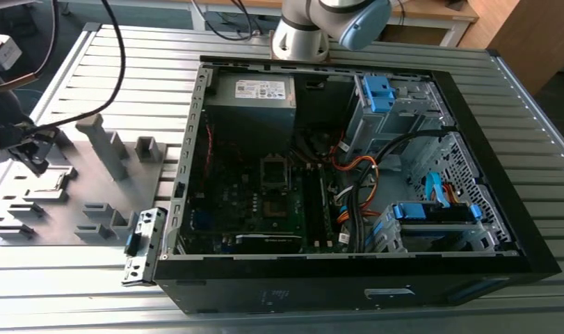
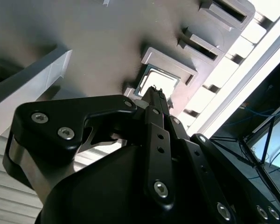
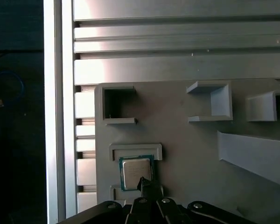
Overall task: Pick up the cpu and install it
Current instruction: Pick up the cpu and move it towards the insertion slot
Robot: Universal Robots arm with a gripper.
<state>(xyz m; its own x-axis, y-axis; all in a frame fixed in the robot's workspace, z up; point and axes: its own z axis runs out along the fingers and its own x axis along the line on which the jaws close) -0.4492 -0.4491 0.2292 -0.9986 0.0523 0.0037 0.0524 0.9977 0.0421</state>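
First wrist view: claw (image 3: 148, 182) tips together, over cpu (image 3: 134, 170) seated in tray (image 3: 191, 158).

A big table (image 1: 161, 83) is made of long, shiny silver metal strips. Light makes bright spots on them. Behind it stands a wooden desk (image 1: 421, 10) with white legs, with a brown wooden cupboard (image 1: 532, 42) beside it. The floor (image 1: 142, 14) looks dark.

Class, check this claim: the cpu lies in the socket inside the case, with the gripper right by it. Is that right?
Not quite. The cpu lies in a recess of the grey tray, outside the case, with the gripper right by it; the first wrist view shows this.
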